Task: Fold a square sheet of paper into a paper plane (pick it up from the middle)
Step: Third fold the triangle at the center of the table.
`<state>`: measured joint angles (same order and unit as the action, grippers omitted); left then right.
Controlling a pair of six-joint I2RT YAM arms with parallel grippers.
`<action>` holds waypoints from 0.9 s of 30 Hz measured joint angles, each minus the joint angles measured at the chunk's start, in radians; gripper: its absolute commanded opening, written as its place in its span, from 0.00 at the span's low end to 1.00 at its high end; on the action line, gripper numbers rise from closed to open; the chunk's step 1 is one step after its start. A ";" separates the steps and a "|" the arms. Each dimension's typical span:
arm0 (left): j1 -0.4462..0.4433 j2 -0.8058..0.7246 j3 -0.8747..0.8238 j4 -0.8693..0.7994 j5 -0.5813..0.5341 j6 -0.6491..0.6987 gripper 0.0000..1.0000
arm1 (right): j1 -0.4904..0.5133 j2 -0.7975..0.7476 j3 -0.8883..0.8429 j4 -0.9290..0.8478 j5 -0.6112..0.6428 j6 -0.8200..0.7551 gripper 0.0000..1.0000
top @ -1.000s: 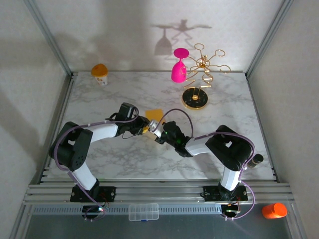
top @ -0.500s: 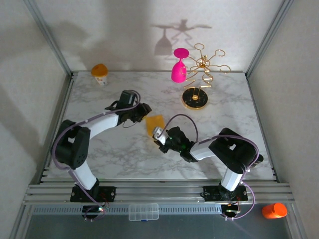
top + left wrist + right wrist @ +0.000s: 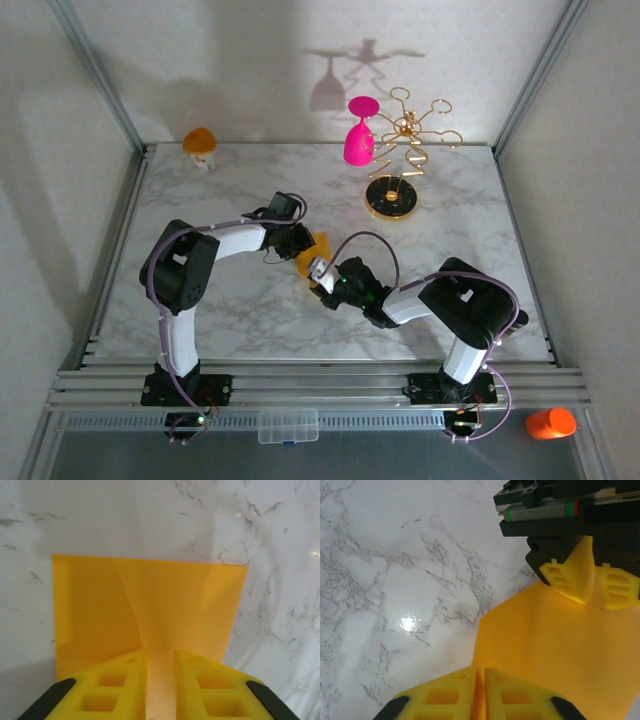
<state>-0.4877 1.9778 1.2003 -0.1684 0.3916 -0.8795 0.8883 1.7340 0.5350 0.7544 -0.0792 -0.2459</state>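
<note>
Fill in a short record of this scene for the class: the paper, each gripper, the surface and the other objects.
paper: square sheet of paper, yellow-orange, a ridge raised along its middle
surface: marble table
left: left gripper closing around the ridge
right: right gripper pinches one edge of the sheet
far side: pink goblet by the gold rack; orange-topped white cup in the far left corner
stage: no plane shape yet
</note>
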 measured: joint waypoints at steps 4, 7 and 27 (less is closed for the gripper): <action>-0.005 0.002 0.003 -0.013 -0.022 0.008 0.19 | 0.000 0.000 0.010 -0.023 0.001 0.000 0.24; -0.009 0.002 0.004 -0.015 -0.031 0.011 0.19 | 0.000 0.000 0.024 -0.039 0.000 0.000 0.24; -0.011 0.010 0.017 -0.032 -0.045 0.050 0.14 | -0.043 -0.014 0.054 -0.097 0.013 0.105 0.05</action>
<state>-0.4992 1.9877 1.2171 -0.2001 0.3466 -0.8295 0.8455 1.7203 0.5892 0.6571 -0.0662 -0.1406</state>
